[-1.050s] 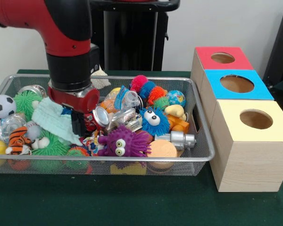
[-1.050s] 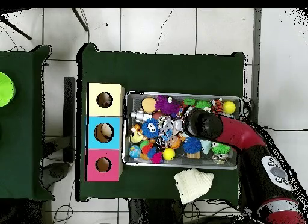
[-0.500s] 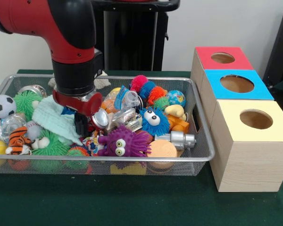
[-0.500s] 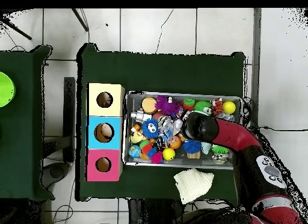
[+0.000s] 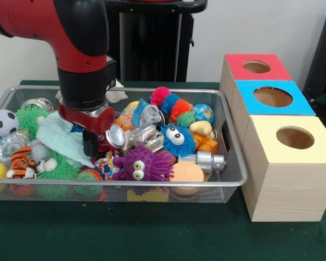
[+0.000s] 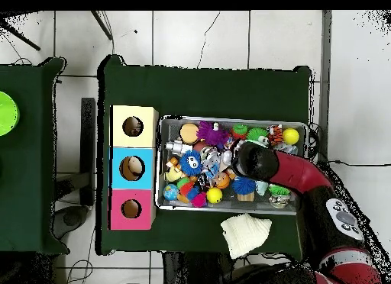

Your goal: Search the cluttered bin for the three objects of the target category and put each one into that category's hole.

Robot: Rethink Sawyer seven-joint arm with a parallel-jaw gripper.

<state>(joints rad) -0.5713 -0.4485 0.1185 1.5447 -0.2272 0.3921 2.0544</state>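
Note:
My gripper (image 5: 91, 145) is low in the wire bin (image 5: 54, 186), among the toys left of centre; the red arm's end (image 6: 247, 162) covers it from above. It sits beside a mint cloth (image 5: 58, 137) and a red can with a silver end (image 5: 116, 136). Whether it holds anything is hidden. A purple fuzzy monster (image 5: 142, 165), a blue fuzzy monster (image 5: 177, 139), a metal cylinder (image 5: 206, 161), a soccer ball (image 5: 2, 122) and a tiger toy (image 5: 22, 161) lie around it. To the right stand the red box (image 5: 256, 67), blue box (image 5: 273, 97) and yellow box (image 5: 294, 138), each with a round hole on top.
The bin's right wall (image 5: 232, 138) stands close against the boxes. In the overhead view a crumpled white cloth (image 6: 244, 233) lies on the green table just outside the bin (image 6: 229, 119). A green spiky ball (image 5: 30, 116) and a clear ball (image 5: 9, 145) fill the bin's left end.
The arm has shifted a little to the right over the bin, then eased back slightly. The gripper stays low among the toys.

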